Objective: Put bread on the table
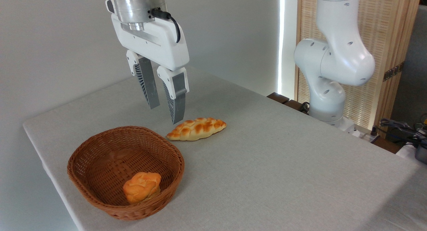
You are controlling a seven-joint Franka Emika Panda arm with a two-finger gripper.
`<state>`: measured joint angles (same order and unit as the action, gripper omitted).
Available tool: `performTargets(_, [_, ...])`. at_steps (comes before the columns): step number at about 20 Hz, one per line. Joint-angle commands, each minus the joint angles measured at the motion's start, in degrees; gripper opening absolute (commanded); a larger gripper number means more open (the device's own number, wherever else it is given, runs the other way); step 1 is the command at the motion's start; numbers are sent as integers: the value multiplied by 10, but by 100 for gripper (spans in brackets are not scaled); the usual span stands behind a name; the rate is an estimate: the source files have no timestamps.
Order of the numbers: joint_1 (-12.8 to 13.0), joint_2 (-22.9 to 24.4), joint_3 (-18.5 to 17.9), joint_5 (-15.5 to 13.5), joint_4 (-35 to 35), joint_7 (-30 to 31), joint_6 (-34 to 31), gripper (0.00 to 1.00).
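Observation:
The bread (141, 187), a small round orange-golden bun with a lumpy top, lies inside the brown wicker basket (100, 149), near its front wall. The basket stands on the light grey table (273, 164) at the left. My gripper (165, 114) hangs in the air above the basket's far rim, well above and behind the bun. Its two grey fingers (176, 104) point down with a gap between them, and nothing is held.
A longer braided golden loaf (196, 128) lies on the table just right of the basket's far side, below the gripper's right finger. The arm's white base (328, 77) rises at the table's far right edge. Cables lie at the far right.

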<state>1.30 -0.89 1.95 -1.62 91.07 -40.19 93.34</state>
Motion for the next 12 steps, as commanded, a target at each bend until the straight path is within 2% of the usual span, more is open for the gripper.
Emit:
performTargets(1, [-4,5,-1,-9,5,-7,-7,100])
performTargets(8, [-4,5,-1,-9,5,-8,-3,100])
performTargets(12, [-4,4,-1,-9,11,-6,21,100])
